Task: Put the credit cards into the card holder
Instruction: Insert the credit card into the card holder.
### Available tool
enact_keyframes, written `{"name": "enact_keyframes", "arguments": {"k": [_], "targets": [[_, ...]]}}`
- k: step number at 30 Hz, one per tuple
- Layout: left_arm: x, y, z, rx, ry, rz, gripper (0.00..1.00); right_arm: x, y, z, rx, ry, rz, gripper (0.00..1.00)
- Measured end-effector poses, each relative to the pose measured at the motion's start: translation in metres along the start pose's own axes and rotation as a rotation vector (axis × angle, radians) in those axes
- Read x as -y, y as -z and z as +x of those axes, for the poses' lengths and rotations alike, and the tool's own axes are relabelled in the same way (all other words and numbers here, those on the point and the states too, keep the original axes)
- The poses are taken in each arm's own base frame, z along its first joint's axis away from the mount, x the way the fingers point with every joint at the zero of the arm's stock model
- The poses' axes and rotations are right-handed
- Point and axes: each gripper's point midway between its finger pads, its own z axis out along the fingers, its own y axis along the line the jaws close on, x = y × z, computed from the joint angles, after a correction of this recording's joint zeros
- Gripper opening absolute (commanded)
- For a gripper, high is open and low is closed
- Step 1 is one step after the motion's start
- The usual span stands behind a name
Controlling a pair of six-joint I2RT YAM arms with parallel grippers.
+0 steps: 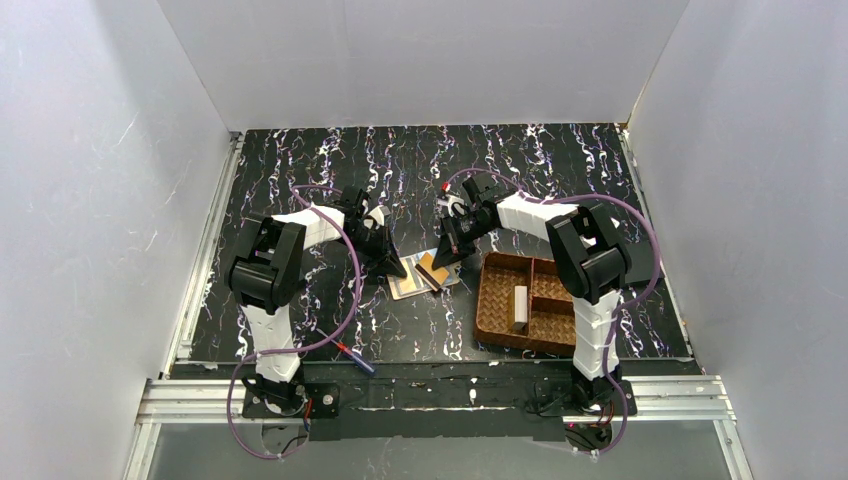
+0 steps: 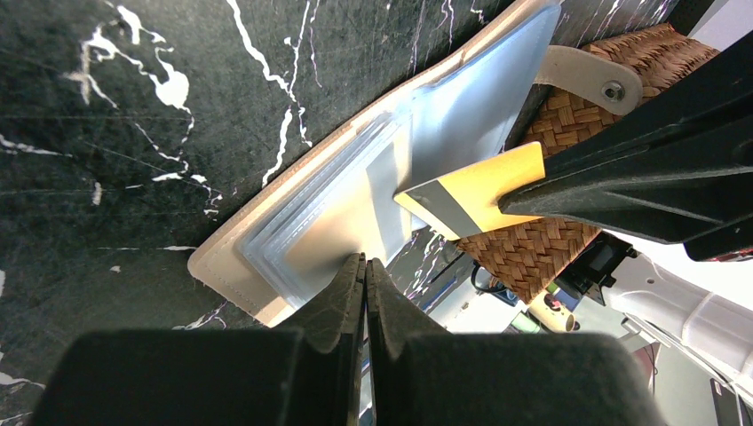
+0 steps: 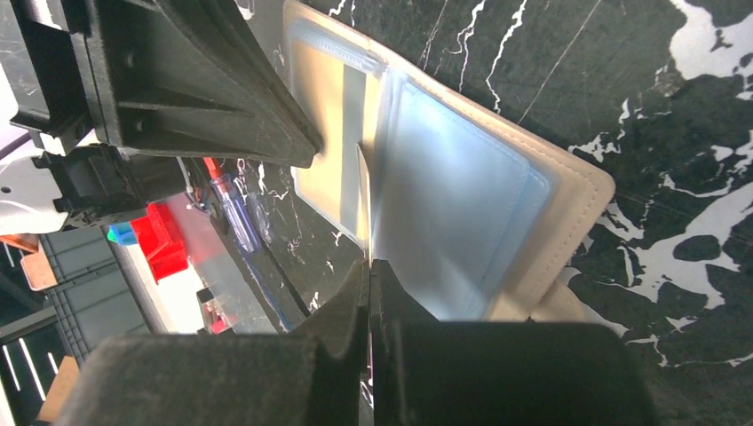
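The card holder (image 1: 408,287) lies open on the table, cream inside with clear plastic sleeves (image 2: 337,213). My left gripper (image 2: 365,263) is shut with nothing in it, its tips pressing on the near edge of the left sleeve stack. My right gripper (image 3: 368,264) is shut on a credit card (image 2: 471,200), yellow with a grey stripe. The card is tilted, with its leading corner at the sleeves by the holder's fold. In the right wrist view the card (image 3: 363,200) shows edge-on by the fold between the sleeves. In the top view the two grippers (image 1: 398,268) (image 1: 443,262) meet over the holder.
A brown woven divided basket (image 1: 525,300) stands just right of the holder, with a white block (image 1: 520,307) in it. A blue-and-red-handled screwdriver (image 1: 355,358) lies near the table's front edge. The holder's strap tab (image 2: 586,75) rests against the basket.
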Motion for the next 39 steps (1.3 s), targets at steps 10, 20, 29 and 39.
{"name": "enact_keyframes", "arguments": {"k": [10,20,29,39], "targets": [[-0.0001,-0.0001,0.0000,0.000,0.000,0.000,0.00,0.0052,0.0003,0.0035,-0.010,0.001,0.025,0.01],[0.0000,-0.0001,0.0000,0.000,0.000,0.000,0.00,0.0088,0.0015,0.0057,-0.009,-0.006,0.039,0.01],[0.0001,-0.0001,0.0000,0.000,-0.001,0.001,0.00,0.0085,0.0066,0.0050,0.000,-0.010,0.040,0.01],[0.0002,-0.0001,0.0000,-0.001,-0.001,0.002,0.00,0.0068,0.0050,0.0075,-0.005,-0.009,0.022,0.01]]}}
